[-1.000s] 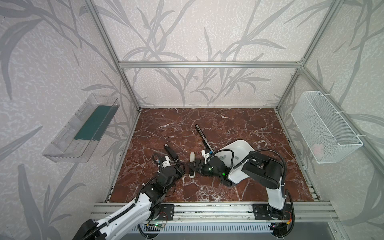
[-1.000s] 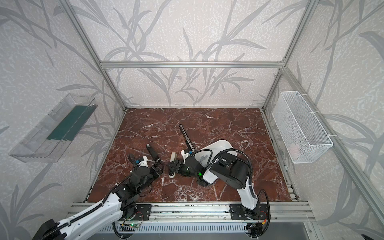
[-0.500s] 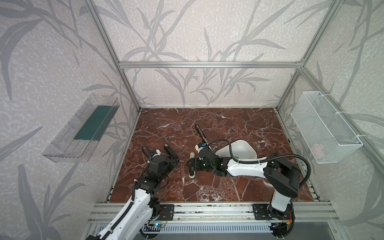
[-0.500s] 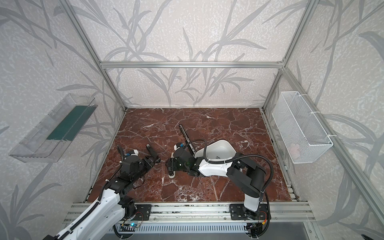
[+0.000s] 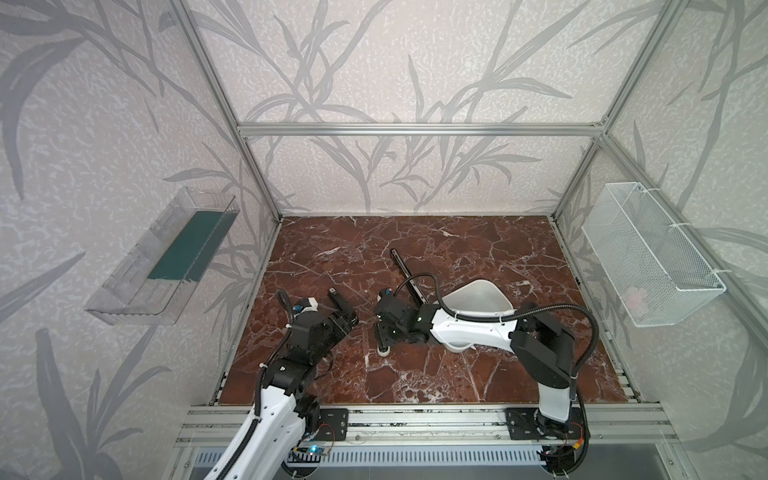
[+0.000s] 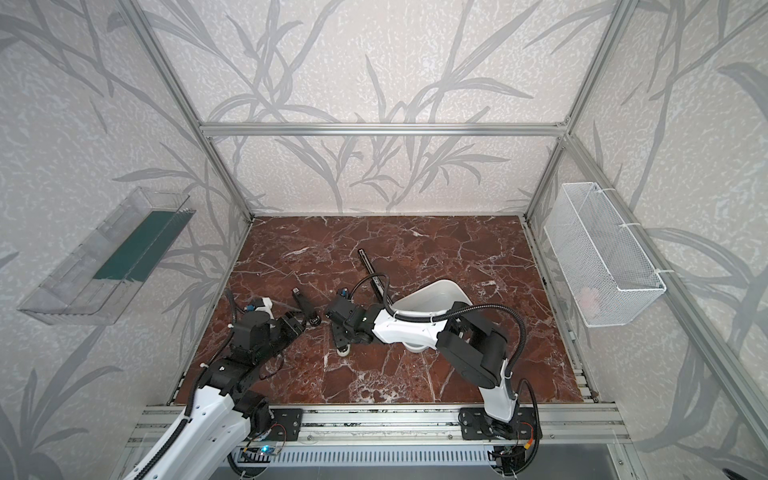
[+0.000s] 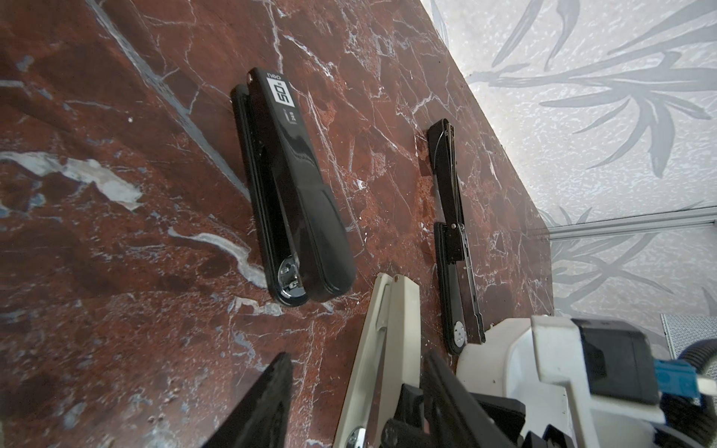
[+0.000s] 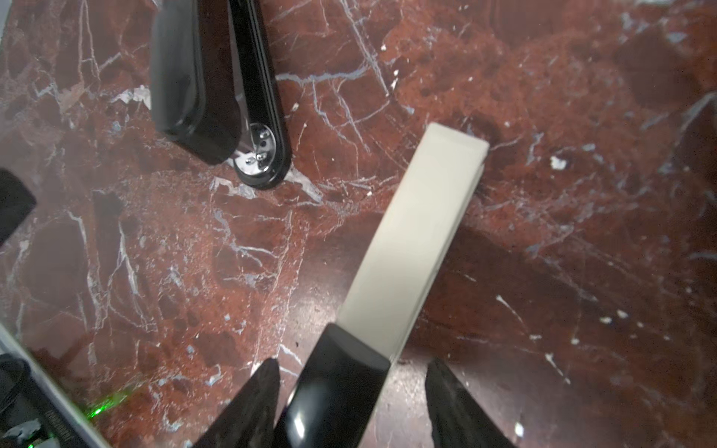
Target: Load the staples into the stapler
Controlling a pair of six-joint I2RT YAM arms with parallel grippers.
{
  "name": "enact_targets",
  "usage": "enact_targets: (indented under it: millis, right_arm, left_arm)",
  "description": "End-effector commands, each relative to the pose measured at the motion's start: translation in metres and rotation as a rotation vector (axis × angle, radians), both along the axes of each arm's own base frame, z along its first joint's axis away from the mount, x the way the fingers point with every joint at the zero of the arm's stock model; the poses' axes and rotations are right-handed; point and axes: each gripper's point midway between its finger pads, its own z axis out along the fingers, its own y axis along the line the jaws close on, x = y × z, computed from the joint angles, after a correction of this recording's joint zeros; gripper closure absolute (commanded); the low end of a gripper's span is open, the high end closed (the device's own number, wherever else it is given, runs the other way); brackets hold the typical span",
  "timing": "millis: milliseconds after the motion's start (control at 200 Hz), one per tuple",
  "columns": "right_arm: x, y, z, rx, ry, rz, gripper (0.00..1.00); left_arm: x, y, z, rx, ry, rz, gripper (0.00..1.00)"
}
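Our right arm rose from the front rail, bent at the elbow, and stretched its white forearm leftward, nearly level, across the front of the white bowl (image 5: 486, 295). Its wrist dipped to the table (image 5: 457, 374). There the right claw (image 8: 351, 362) stood released astride the black end of the cream stapler (image 8: 419, 232). One finger (image 8: 252, 399) sat close against the stapler and the other stood clear of it.

Our left arm came up from the rail's left end and folded forward and low. Its left claw (image 5: 348, 322) pointed toward the middle of the table. That claw was parted and grasped nothing, just beside the closed black stapler (image 7: 295, 194), which lay flat on the table.

Behind the right wrist, the unfolded black stapler (image 5: 409, 276) lay opened out flat, its near end close to the bowl.

We could not make out the staples in any view.
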Motion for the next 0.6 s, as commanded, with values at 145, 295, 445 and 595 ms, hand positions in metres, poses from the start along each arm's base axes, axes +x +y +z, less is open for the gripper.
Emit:
enact_targets:
  millis: [145, 295, 445, 595]
  right_arm:
    - [0.011, -0.004, -0.018, -0.170, -0.036, 0.039, 0.54]
    - [0.032, 0.010, -0.016, -0.232, -0.073, 0.085, 0.64]
    - [0.063, 0.012, -0.017, -0.278, -0.089, 0.099, 0.72]
    - [0.094, 0.028, -0.007, -0.228, -0.153, 0.159, 0.72]
  left_arm:
    - [-0.004, 0.004, 0.005, 0.017, -0.007, -0.001, 0.43]
    - [-0.002, 0.004, 0.005, 0.014, -0.010, 0.001, 0.43]
    - [0.000, 0.005, 0.005, 0.018, -0.010, 0.003, 0.43]
    - [0.003, 0.007, 0.007, 0.030, -0.010, 0.009, 0.43]
